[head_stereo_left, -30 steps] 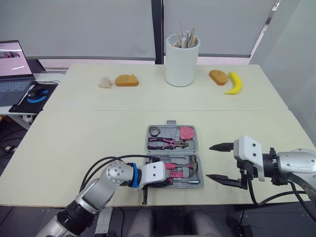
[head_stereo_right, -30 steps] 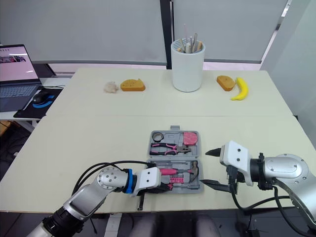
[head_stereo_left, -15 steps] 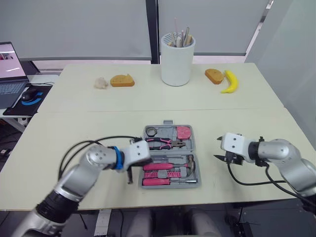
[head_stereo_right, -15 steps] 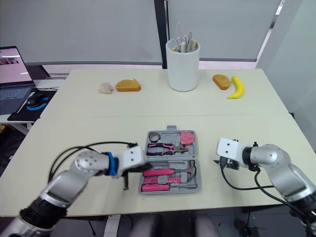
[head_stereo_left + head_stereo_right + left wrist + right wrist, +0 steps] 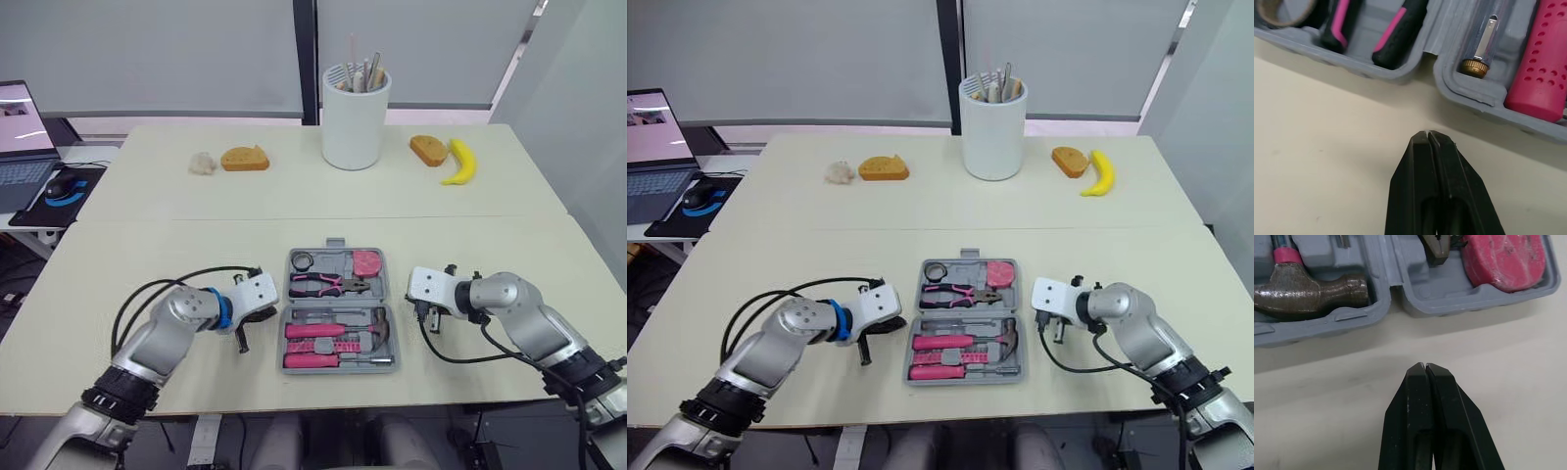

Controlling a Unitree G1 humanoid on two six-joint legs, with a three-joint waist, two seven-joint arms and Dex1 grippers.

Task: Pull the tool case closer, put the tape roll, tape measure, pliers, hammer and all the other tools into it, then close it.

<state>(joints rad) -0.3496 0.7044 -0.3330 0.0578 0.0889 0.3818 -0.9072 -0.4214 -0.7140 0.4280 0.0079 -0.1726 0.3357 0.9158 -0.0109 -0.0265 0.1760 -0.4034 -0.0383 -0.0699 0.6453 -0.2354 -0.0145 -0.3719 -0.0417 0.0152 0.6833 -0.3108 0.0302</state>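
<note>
We're on the close: left gripper (image 5: 1428, 142) sits at 9 o'clock of the tool case (image 5: 338, 302), right gripper (image 5: 1424, 374) at 3 o'clock, both with fingers pressed together and aimed at the hinge seam. We'd lift one half evenly from both sides so nothing spills. It lies open near the table's (image 5: 147, 255) 6 o'clock edge: tape roll (image 5: 306, 260), pliers (image 5: 328, 284), tape measure (image 5: 365, 262) in the 12 o'clock half, hammer (image 5: 1308, 286) and screwdrivers (image 5: 315, 331) in the 6 o'clock half.

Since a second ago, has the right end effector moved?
Yes: the right end effector came in leftward, closer to the case, and its fingers shut.
</note>
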